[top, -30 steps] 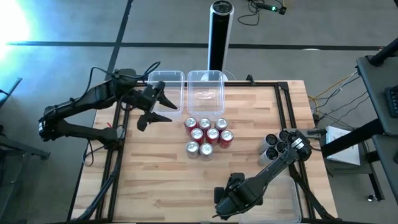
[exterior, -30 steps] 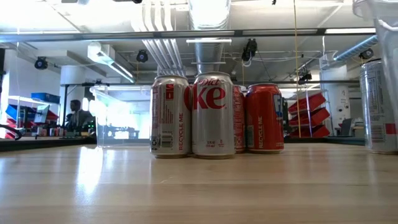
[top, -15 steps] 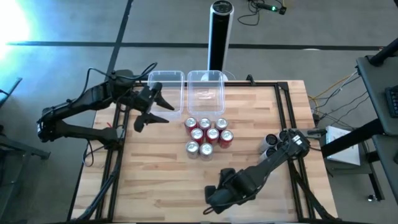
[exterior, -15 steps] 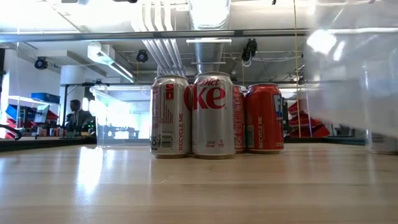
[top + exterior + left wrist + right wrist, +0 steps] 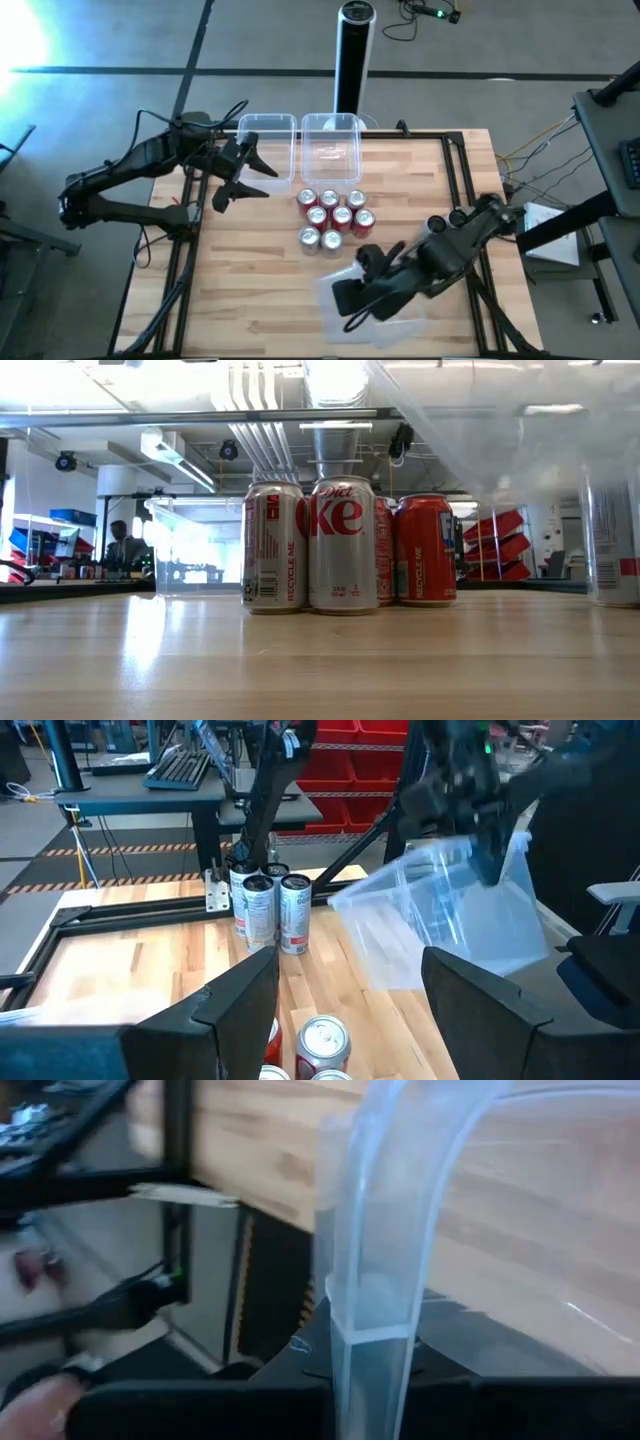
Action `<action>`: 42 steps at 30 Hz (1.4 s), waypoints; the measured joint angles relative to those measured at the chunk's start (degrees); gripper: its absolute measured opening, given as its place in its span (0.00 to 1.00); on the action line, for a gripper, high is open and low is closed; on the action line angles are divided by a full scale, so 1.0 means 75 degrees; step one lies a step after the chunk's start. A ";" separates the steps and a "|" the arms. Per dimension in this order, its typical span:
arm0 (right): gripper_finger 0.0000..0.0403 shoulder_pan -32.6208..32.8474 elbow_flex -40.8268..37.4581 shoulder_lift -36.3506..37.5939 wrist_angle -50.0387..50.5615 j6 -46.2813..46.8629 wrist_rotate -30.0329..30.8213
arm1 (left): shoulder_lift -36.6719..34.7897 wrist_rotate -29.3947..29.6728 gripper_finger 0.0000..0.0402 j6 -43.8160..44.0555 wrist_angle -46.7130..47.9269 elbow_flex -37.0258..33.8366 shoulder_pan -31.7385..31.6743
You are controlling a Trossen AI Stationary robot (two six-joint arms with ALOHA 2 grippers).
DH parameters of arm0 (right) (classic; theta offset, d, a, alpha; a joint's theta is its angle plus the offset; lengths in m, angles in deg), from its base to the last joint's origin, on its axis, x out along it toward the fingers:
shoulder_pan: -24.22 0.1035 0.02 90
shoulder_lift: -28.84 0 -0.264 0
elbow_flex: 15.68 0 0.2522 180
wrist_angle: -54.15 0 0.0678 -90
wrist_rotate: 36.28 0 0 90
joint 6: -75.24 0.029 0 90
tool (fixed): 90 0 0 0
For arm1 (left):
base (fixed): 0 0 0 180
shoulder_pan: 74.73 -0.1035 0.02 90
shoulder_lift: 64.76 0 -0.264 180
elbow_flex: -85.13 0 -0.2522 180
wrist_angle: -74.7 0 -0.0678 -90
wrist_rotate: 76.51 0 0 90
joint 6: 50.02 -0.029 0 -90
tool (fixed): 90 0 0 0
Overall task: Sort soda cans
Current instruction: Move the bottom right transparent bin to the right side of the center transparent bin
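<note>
Several red and silver soda cans (image 5: 333, 214) stand together on their bases at the table's middle, and they show side-on in the low view (image 5: 340, 545). A few silver-white cans with dark tops (image 5: 438, 228) stand by the right edge. My right gripper (image 5: 347, 296) hangs over the near middle of the table, shut on a clear plastic tub (image 5: 372, 300), which the left wrist view shows raised and tilted (image 5: 450, 910). My left gripper (image 5: 245, 180) hovers open at the far left, and nothing is between its fingers (image 5: 240, 1010). My right gripper pinches the clear tub's thin rim and wall (image 5: 368, 1342) between its two fingers. One finger is inside the tub and one outside. The fingers slant downward from the table's right. The tub is lifted clear of the table and hangs tilted (image 5: 520, 430).
Two more clear tubs (image 5: 266, 142) (image 5: 331, 146) sit side by side at the far edge. A tall black cylinder post (image 5: 353, 50) stands behind them. Bare wood lies at the near left (image 5: 250, 290).
My right gripper has risen from the near edge and swung toward the table's middle, rolling its wrist. The clear tub came up with it, from lying at the near right to hanging tilted, clear of the wood. The cans have stayed put.
</note>
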 joint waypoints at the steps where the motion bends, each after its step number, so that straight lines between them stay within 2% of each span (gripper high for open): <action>1: 0.03 0.0000 0.0000 0.0120 -0.0212 -0.0296 0.0099 | -0.0037 -0.0008 0.58 -0.0013 -0.0005 0.0000 0.0000; 7: 0.03 0.0000 0.0003 0.0875 -0.1023 -0.1829 0.0253 | -0.0290 -0.0002 0.58 -0.0009 0.0050 0.0000 -0.0090; 10: 0.03 0.0005 0.0003 0.1297 -0.1052 -0.2672 0.0634 | -0.0372 -0.0002 0.58 0.0014 0.0053 0.0000 -0.0088; 17: 0.03 0.0000 0.0009 0.2458 -0.1143 -0.5679 0.3147 | -0.0397 0.0023 0.58 0.0226 0.0046 0.0000 -0.0088; 20: 0.03 -0.0070 0.0012 0.2913 -0.1012 -0.7071 0.4214 | -0.0338 0.0315 0.58 0.0420 0.0006 0.0000 -0.0088; 23: 0.03 -0.0219 0.0017 0.3320 -0.0271 -0.8235 0.5101 | -0.0257 0.0514 0.58 0.0649 0.0001 0.0000 -0.0088; 26: 0.03 -0.0654 0.0017 0.3649 0.1319 -0.8677 0.5504 | -0.0174 0.0778 0.58 0.0948 -0.0089 0.0000 -0.0088; 28: 0.03 -0.1090 0.0010 0.3768 0.2428 -0.8757 0.5465 | -0.0098 0.1035 0.58 0.1162 -0.0219 0.0000 -0.0088; 30: 0.03 -0.1640 -0.0245 0.3899 0.2255 -0.9662 0.5125 | -0.0008 0.1361 0.58 0.1421 -0.0421 0.0003 -0.0088; 32: 0.03 -0.2222 -0.0522 0.4002 0.1832 -1.0978 0.4250 | 0.0128 0.1724 0.58 0.1622 -0.0634 0.0064 -0.0088; 37: 0.03 -0.3876 -0.1154 0.3950 0.2409 -1.2156 0.2774 | 0.0577 0.2564 0.58 0.1968 -0.1584 0.0328 -0.0093; 40: 0.03 -0.4617 -0.1624 0.4079 0.2376 -1.3095 0.1946 | 0.0891 0.3094 0.58 0.2114 -0.1701 0.0697 -0.0093; 42: 0.03 -0.5129 -0.1990 0.4184 0.2381 -1.3677 0.1676 | 0.1106 0.3442 0.58 0.2273 -0.1671 0.0973 -0.0093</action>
